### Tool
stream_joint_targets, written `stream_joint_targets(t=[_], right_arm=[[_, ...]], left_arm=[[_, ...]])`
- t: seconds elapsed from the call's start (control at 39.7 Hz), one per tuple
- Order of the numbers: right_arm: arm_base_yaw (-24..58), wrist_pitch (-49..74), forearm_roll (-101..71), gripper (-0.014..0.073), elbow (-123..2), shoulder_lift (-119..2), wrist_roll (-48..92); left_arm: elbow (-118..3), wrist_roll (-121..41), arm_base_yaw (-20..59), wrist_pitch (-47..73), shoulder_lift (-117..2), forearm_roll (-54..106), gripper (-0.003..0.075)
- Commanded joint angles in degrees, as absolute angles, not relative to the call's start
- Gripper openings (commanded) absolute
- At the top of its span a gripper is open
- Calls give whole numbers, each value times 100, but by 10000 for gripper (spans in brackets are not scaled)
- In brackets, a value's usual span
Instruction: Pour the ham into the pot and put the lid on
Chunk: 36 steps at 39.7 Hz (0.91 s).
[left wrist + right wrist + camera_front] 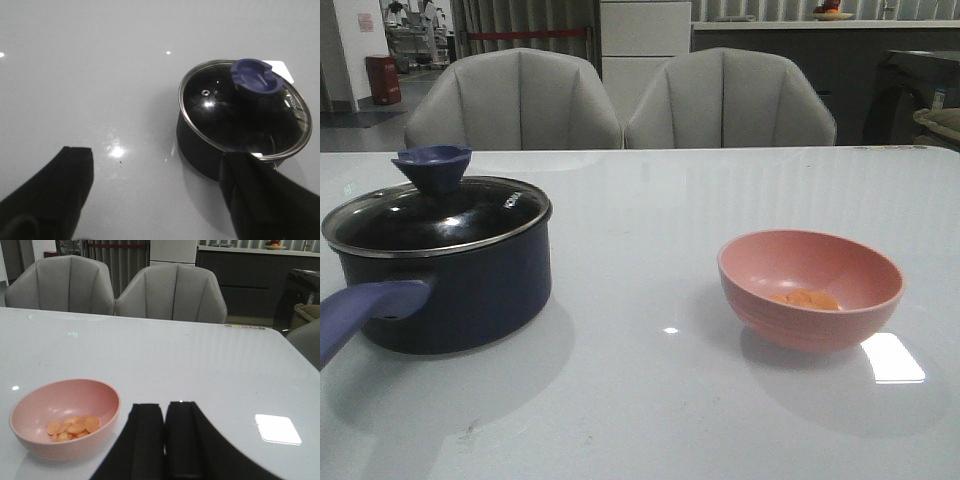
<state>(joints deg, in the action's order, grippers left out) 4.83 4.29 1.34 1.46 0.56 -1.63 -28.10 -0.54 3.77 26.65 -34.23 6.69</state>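
Left gripper (pixel 155 195) hanging wide open above the bench (pixel 650 410), holding nothing, with the pot (pixel 200 150) sitting just past one finger (pixel 265 200). Lid (pixel 240 120) already resting on the pot, blue knob (pixel 256 79) on top, long handle (pixel 365 310) pointing toward the robot's side. Right gripper (pixel 164 440) pinched fully together, also holding nothing, hovering near the pink bowl (pixel 65 417). Ham (pixel 74 427) lying in a small heap at the bottom of that bowl, well apart from the pot. Two grey chairs (pixel 620 100) standing behind the bench.
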Motion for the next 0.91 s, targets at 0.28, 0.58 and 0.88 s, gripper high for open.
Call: stream_joint_targets(t=[0.28,0.58,0.88], right_arm=[[454,0,192,147,204,160,-146],[454,0,192,147,204,160,-146],[462,0,192,147,204,160,-146]], left_arm=[[-4023,0,375,3641,-4797,1145,578],[-5448,0,680,4249,-6337,1591,577],[-6806,1421,1892,4462,-7750,280,577]])
